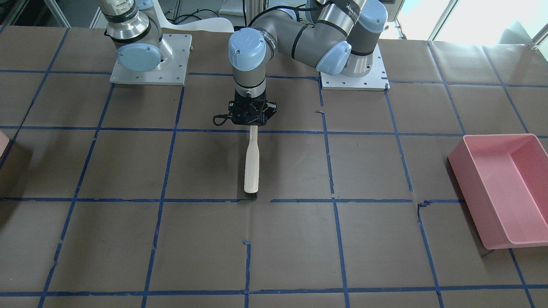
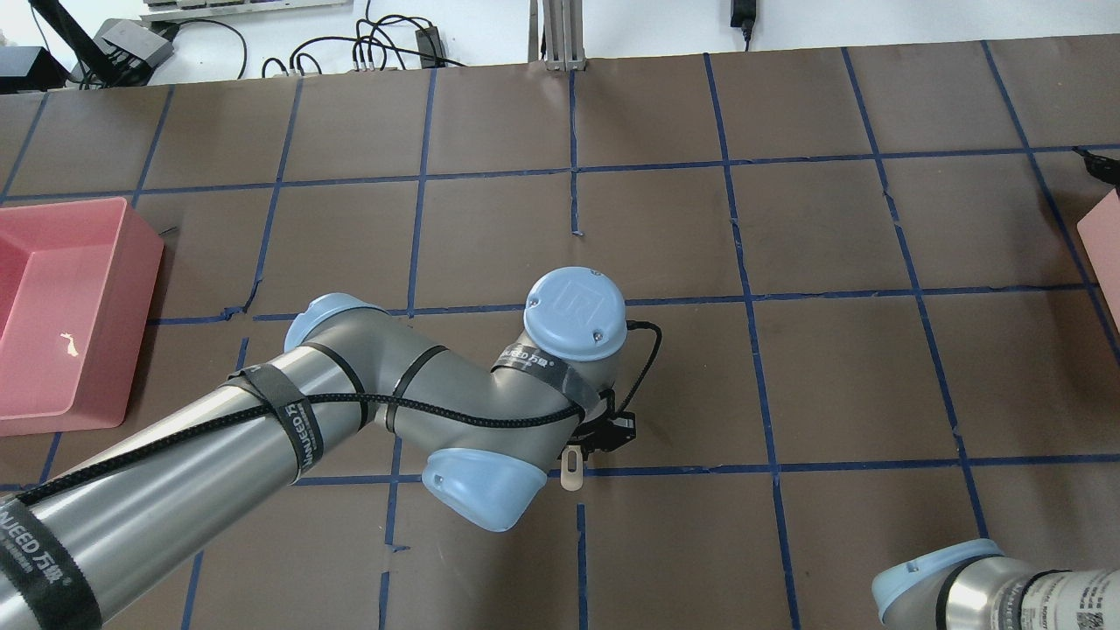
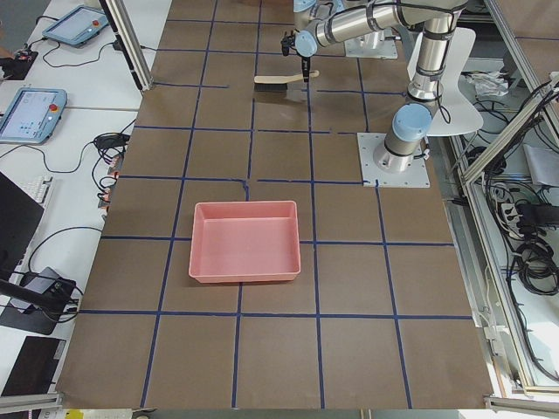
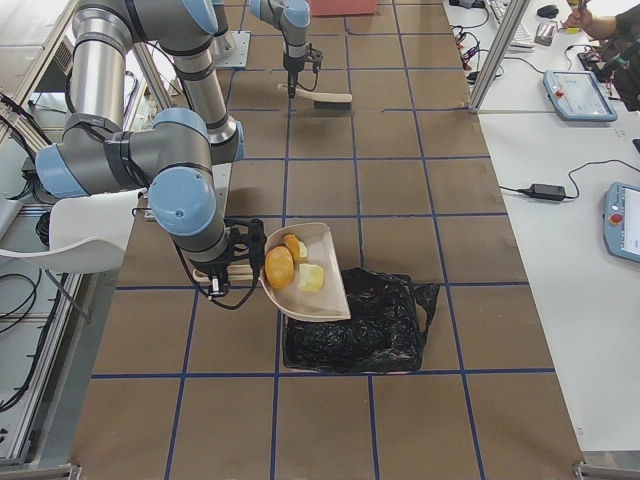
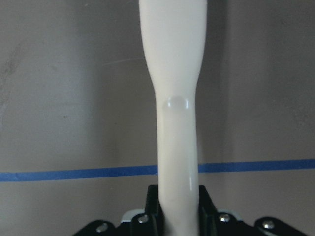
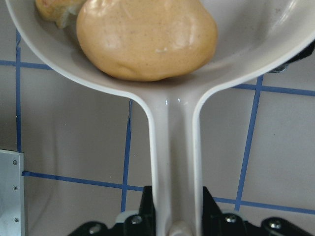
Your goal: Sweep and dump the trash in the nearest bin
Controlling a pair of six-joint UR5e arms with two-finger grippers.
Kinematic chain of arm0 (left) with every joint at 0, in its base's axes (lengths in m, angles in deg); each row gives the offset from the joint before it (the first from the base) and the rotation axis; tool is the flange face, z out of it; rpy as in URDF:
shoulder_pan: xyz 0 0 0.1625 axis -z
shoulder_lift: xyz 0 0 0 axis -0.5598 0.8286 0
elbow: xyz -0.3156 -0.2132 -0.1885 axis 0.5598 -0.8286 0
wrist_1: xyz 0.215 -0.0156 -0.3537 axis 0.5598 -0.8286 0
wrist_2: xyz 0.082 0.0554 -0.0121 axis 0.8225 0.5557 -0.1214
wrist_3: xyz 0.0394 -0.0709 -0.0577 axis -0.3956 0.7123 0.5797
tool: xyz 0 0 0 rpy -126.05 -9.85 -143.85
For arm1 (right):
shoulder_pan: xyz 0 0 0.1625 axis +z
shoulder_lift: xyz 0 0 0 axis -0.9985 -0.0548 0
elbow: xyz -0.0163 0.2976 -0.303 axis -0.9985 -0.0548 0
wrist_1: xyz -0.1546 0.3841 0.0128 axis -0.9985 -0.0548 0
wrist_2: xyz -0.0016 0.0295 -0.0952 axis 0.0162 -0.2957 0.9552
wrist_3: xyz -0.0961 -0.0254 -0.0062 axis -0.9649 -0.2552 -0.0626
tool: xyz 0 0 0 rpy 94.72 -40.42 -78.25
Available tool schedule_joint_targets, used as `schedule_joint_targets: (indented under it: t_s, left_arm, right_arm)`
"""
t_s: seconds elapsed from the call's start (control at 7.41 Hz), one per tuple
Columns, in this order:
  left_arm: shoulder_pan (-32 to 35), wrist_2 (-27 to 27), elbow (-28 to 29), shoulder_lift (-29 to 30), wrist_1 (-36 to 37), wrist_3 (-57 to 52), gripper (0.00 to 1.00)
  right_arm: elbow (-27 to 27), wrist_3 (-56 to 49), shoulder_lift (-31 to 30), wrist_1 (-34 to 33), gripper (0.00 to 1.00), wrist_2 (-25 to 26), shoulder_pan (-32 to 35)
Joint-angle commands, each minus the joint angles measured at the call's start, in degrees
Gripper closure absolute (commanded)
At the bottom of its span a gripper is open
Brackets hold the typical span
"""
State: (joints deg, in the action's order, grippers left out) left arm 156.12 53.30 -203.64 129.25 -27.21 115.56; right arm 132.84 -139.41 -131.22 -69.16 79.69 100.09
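Note:
My right gripper (image 6: 174, 209) is shut on the handle of the cream dustpan (image 4: 312, 272). The pan holds the trash: a tan-orange potato-like lump (image 6: 147, 39) and two pale chunks (image 4: 311, 278), one near the pan's back (image 4: 296, 247). The pan hangs over the robot-side edge of a black-bag-lined bin (image 4: 365, 330). That bin shows as a cut-off pink corner (image 2: 1104, 234) in the overhead view. My left gripper (image 5: 177, 209) is shut on the handle of the cream brush (image 1: 251, 167), whose bristles rest on the table at mid-table.
A large pink tub (image 1: 505, 188) stands on the table's left end, also in the overhead view (image 2: 61, 306). The brown table (image 1: 128, 239) carries a blue tape grid. Both arm bases (image 1: 150, 64) stand at the robot's edge.

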Motion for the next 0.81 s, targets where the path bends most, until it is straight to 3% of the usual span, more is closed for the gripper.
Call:
schedule_joint_targets:
  t_s: [0.0, 0.13, 0.27, 0.4, 0.67]
  left_arm:
    - [0.0, 0.0, -0.5, 0.2, 0.8, 0.0, 1.00]
    - [0.0, 0.0, -0.4, 0.2, 0.8, 0.1, 0.93]
    - [0.0, 0.3, -0.4, 0.2, 0.7, -0.5, 0.45]
    - [-0.1, 0.2, -0.4, 0.3, 0.7, -0.6, 0.14]
    - [-0.1, 0.1, -0.5, 0.3, 0.6, -0.6, 0.14]
  right_arm:
    - [-1.3, 1.6, 0.6, 0.0, 0.92, 2.8, 0.0]
    - [-2.5, 3.2, 2.2, 0.1, 0.92, 4.2, 0.0]
    - [-3.7, 3.2, 4.1, 0.1, 0.92, 4.4, 0.0]
    - [-4.5, 3.2, 5.2, 0.1, 0.92, 5.2, 0.2]
    - [-5.2, 3.7, 5.6, 0.1, 0.92, 7.0, 0.7]
